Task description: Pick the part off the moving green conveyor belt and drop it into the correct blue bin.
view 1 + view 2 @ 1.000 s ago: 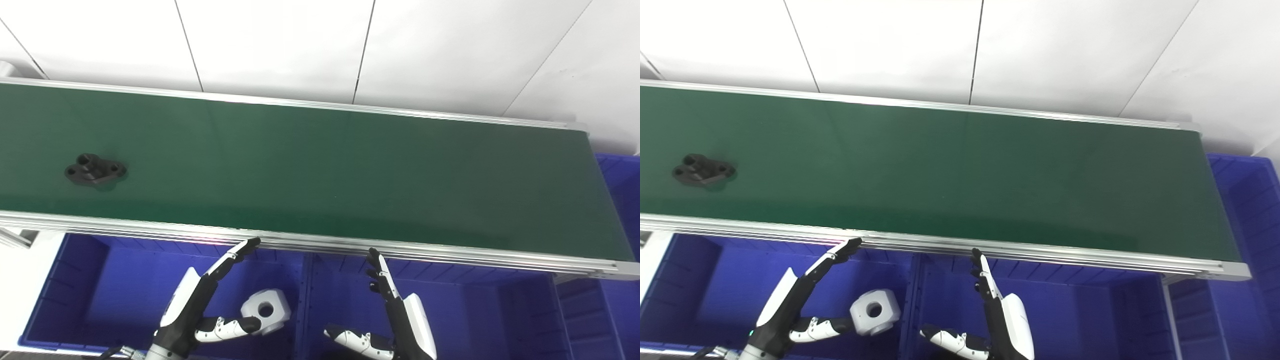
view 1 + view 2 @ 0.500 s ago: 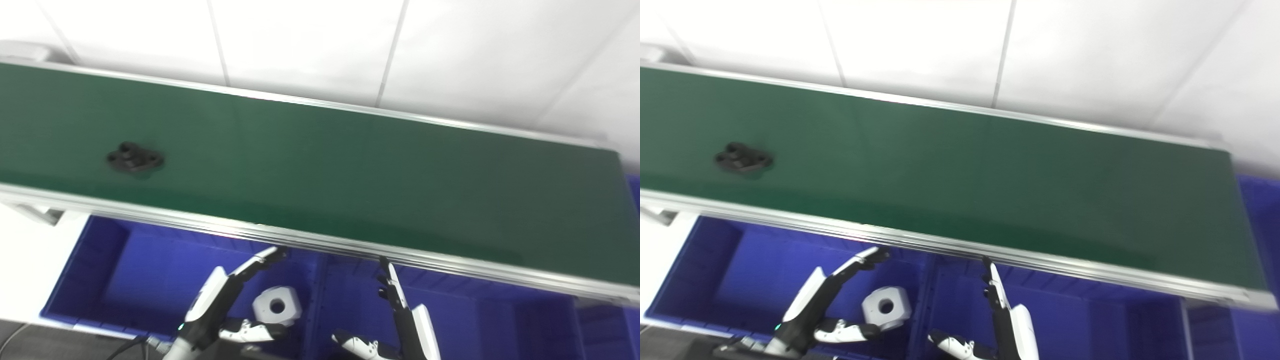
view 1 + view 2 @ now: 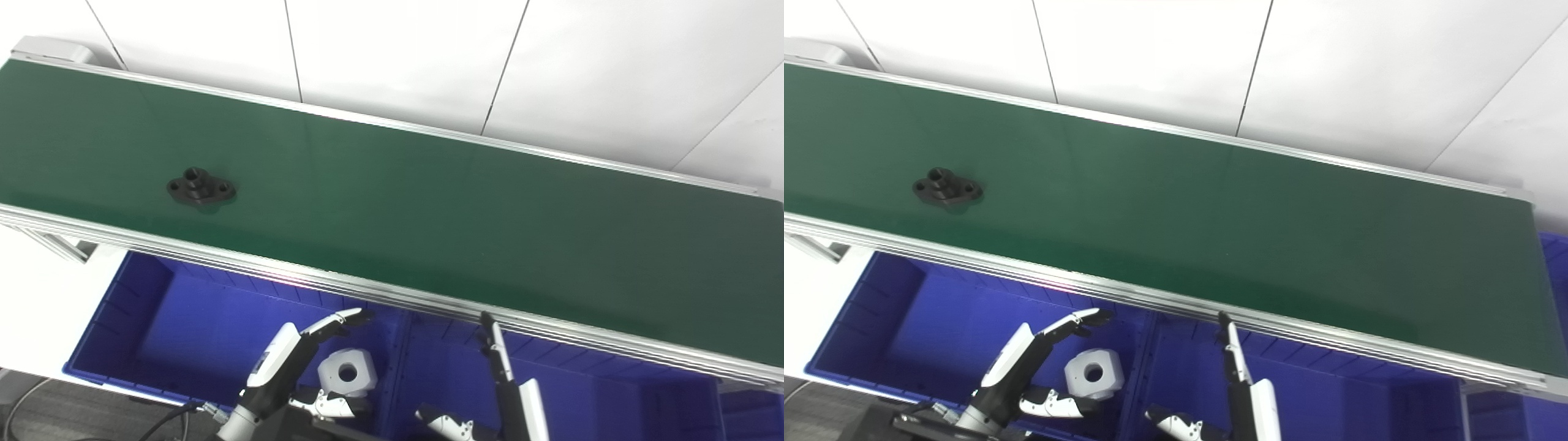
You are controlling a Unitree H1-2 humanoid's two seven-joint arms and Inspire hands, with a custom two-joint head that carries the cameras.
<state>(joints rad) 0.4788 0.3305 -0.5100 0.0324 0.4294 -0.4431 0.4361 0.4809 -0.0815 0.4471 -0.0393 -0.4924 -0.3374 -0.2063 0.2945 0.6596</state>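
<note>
Black flanged part (image 3: 201, 189) rides the green conveyor belt (image 3: 429, 208); below the belt, my left robot hand (image 3: 300, 364) and right robot hand (image 3: 505, 386) hang released over blue bins (image 3: 184, 324).

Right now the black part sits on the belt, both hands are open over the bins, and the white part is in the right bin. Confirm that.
One thing is wrong: the white part lies in the left bin, not the right one, as the right eye view shows. The rest holds: the black part sits on the belt, and the left hand and right hand are open over the bins.
</note>
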